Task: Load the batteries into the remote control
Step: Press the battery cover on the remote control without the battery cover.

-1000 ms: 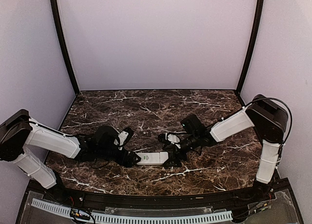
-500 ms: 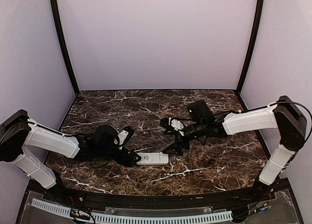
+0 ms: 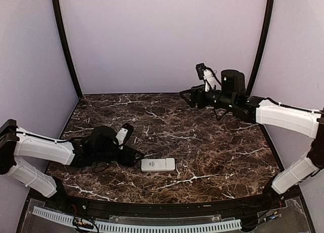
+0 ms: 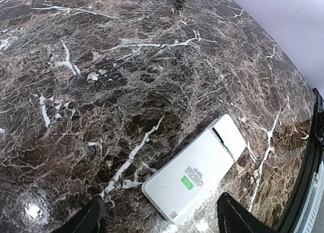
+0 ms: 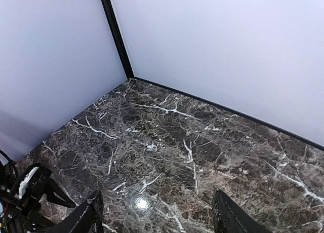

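The left arm [image 3: 45, 148] has drawn back a little toward its own side, so the left gripper [image 3: 134, 156], which was up against the remote [image 3: 158, 164] a second ago, now stands just off its left end. The remote itself has not shifted. It lies flat on the table [image 3: 217, 142], near the front edge and about midway across, long side running left to right.

In the left wrist view, the left gripper's fingers [image 4: 91, 219] are spread wide with nothing clamped between them. The near end of the remote sits in the gap ahead of them, touching neither. The upturned side of the remote is plain white with a small green label [image 4: 187, 182], and a seam crosses it near the far end.

The bigger change is on the right. The right arm [image 3: 283, 116] was bent low over the remote's right end and has since swung up and away. It now reaches across high at the back right, and the right gripper [image 3: 186, 96] hangs in the air in front of the back wall [image 3: 162, 40], well apart from the remote. Its fingers [image 5: 87, 219] are parted and hold nothing, and its camera looks down over bare marble toward the far left corner.
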`<state>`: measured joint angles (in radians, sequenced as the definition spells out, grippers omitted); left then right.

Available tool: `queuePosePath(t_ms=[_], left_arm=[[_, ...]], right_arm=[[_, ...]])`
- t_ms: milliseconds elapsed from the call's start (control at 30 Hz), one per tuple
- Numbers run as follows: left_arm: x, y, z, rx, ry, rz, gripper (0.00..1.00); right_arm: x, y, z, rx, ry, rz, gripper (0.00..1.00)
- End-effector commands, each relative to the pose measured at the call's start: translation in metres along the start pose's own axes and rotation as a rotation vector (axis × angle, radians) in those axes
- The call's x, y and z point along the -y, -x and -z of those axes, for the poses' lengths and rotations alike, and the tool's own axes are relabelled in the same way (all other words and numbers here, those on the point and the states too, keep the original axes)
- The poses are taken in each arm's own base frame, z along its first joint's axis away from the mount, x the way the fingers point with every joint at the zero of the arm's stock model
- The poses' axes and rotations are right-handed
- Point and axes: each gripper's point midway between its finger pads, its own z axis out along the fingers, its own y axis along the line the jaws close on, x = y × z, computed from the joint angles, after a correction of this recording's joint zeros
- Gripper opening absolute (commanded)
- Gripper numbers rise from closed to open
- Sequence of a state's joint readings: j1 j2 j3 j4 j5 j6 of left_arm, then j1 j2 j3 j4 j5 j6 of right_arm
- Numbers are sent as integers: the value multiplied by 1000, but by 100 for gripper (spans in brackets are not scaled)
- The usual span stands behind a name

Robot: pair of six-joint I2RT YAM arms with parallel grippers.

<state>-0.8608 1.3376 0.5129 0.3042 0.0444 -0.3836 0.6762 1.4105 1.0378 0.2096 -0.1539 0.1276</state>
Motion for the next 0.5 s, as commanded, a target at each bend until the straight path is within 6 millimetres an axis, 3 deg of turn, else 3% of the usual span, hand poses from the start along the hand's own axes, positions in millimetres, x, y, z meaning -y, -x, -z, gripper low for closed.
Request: queuePosePath(t_ms=[0,200,333,467], left_arm=[[-12,-13,7,-17,42,61,74],[-25,-29,10,-32,92,92,70],[-31,-41,7,-55,105,115,69],[-29,-46,3,-76,95,119,68]], right_arm=[[-13,-70,-1,-357,-50,-298,62],[-37,-170,23,-638,-227,-573,53],[-60,-215,24,-753,-232,-650,51],[-77,-244,13,-845,-196,-666,52]])
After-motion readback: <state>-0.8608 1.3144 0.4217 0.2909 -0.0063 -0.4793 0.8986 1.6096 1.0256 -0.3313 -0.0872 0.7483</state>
